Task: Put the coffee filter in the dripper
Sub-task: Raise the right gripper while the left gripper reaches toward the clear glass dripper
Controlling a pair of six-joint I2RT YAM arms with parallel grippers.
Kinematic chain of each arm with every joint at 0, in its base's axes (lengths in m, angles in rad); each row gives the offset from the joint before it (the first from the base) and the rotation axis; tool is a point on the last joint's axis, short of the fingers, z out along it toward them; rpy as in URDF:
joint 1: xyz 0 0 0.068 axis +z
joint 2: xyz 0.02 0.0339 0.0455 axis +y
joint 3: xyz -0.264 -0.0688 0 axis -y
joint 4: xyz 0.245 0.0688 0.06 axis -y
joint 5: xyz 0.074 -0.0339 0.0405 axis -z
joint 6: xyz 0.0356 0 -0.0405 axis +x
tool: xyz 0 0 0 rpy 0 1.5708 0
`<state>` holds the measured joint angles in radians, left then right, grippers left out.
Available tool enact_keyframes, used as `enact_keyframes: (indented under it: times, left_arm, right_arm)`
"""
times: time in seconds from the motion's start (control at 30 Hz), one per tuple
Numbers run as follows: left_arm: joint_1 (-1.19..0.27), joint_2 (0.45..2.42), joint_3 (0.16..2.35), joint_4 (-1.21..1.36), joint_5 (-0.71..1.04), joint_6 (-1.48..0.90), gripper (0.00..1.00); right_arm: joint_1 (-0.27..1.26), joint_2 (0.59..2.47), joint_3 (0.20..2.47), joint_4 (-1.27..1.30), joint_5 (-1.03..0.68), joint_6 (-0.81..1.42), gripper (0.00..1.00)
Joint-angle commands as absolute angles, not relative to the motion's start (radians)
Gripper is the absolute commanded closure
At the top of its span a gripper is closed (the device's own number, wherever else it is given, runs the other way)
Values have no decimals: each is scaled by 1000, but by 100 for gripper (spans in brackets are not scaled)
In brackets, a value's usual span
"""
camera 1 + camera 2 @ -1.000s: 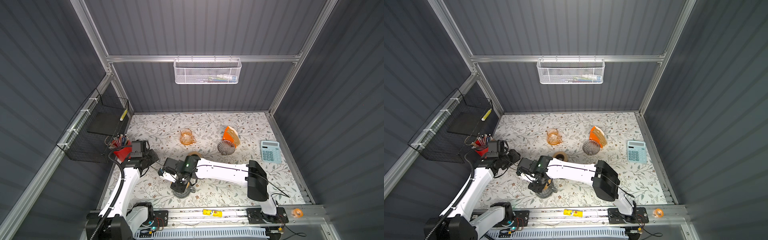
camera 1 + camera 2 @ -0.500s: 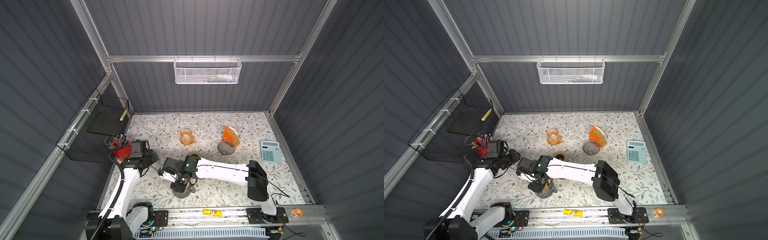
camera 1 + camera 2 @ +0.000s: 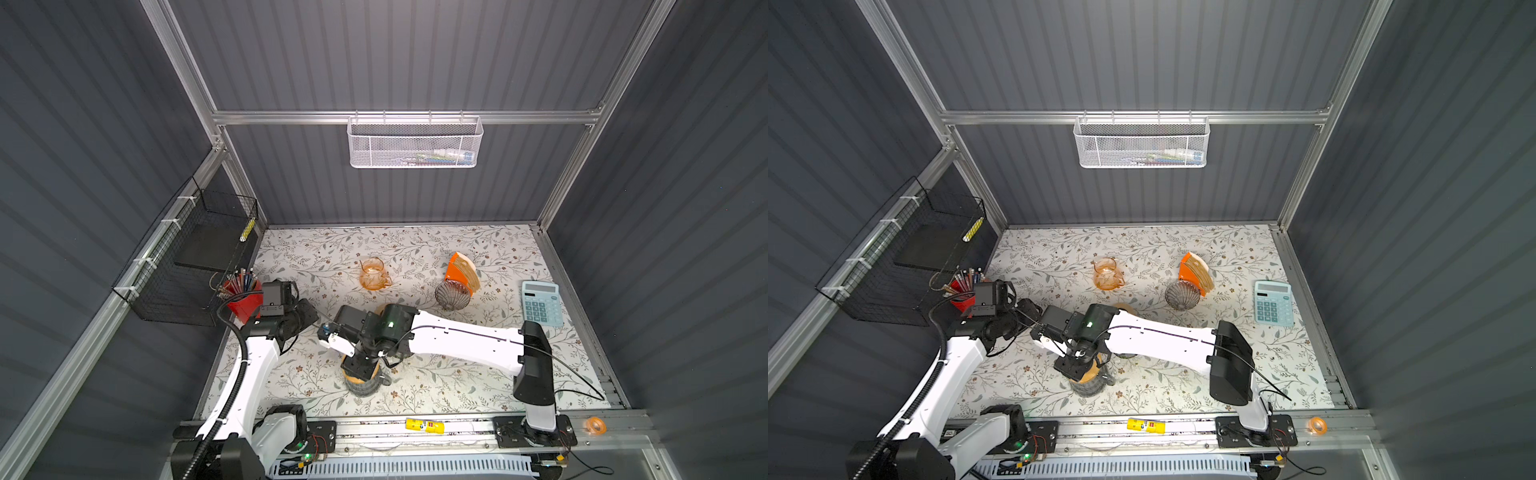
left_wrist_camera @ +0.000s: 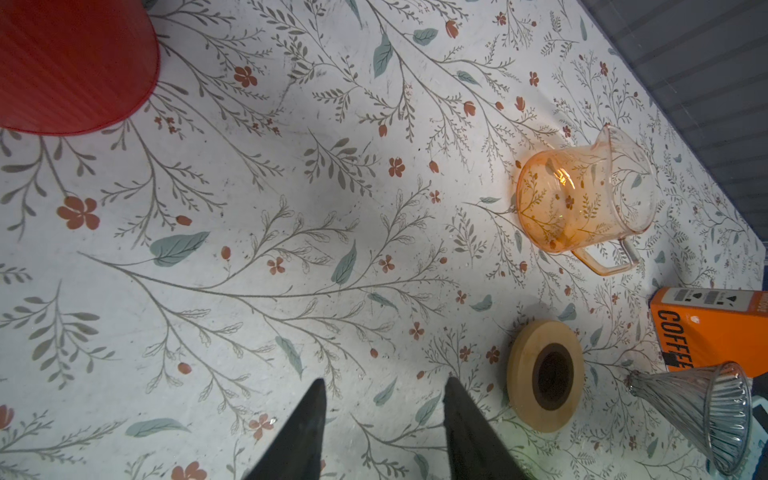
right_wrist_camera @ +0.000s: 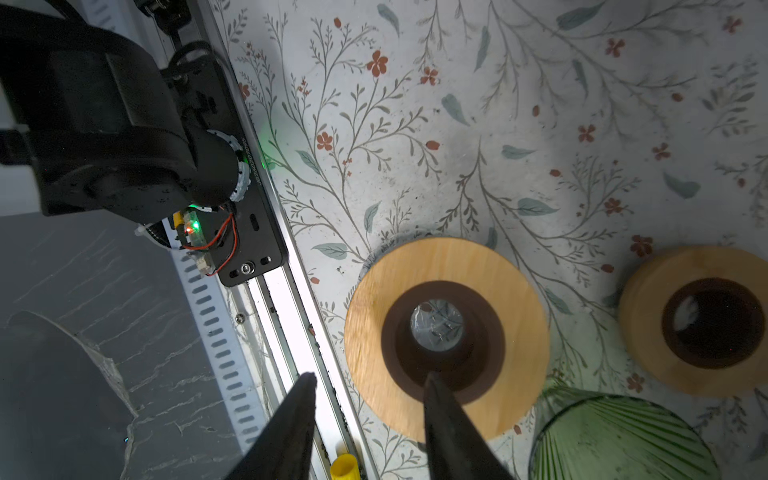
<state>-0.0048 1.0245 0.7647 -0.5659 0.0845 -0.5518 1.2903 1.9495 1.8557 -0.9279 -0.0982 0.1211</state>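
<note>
Left gripper (image 4: 385,380): hovering near the left edge of the desk (image 3: 415,249), fingers half parted, gripping nothing.
Right gripper (image 5: 370,374): hanging by the front edge, fingers half parted above the wooden ring (image 5: 415,266), not pinching it.
Coffee filter (image 3: 465,266): standing in the orange box (image 3: 452,273) toward the back right corner.
Dripper (image 3: 452,294): lying just beside that box.
In the way: right arm (image 3: 457,338) stretching across the middle.
Around: orange jug (image 3: 374,274), second wooden ring (image 4: 519,374), calculator (image 3: 541,305).

The left wrist view crops the orange filter box (image 4: 715,332).

Your left arm (image 3: 253,365), right arm (image 3: 457,340): white links, black joints, black cables; right gripper (image 5: 370,376) black, tapered; green LED (image 3: 390,325) at its 1 o'clock.
</note>
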Motion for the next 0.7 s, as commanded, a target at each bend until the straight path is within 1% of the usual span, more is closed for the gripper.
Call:
enact_keyframes:
  times: [0.0, 0.17, 0.23, 0.33, 0.4, 0.53, 0.67]
  left_arm:
    - [2, 1001, 818, -594, 132, -515, 53]
    - [0, 1036, 886, -610, 190, -478, 53]
    - [-3, 1066, 933, -625, 214, -459, 54]
    - [-24, 1084, 977, -617, 231, -450, 54]
    - [-55, 1095, 1009, -617, 226, -445, 54]
    - [-181, 1132, 1086, -623, 171, -436, 54]
    - [-265, 1194, 1141, -603, 205, -456, 55]
  right_arm:
    - [1291, 1897, 1827, -905, -43, 165, 56]
    - [1240, 1801, 1747, -838, -39, 250, 56]
    - [1213, 1737, 1674, -790, -27, 277, 55]
    - [1150, 1643, 1558, -713, -54, 321, 55]
    - [1097, 1581, 1503, -682, -80, 343, 55]
    - [1025, 1490, 1411, -640, -81, 347, 54]
    - [958, 1405, 1324, -604, -70, 356, 54]
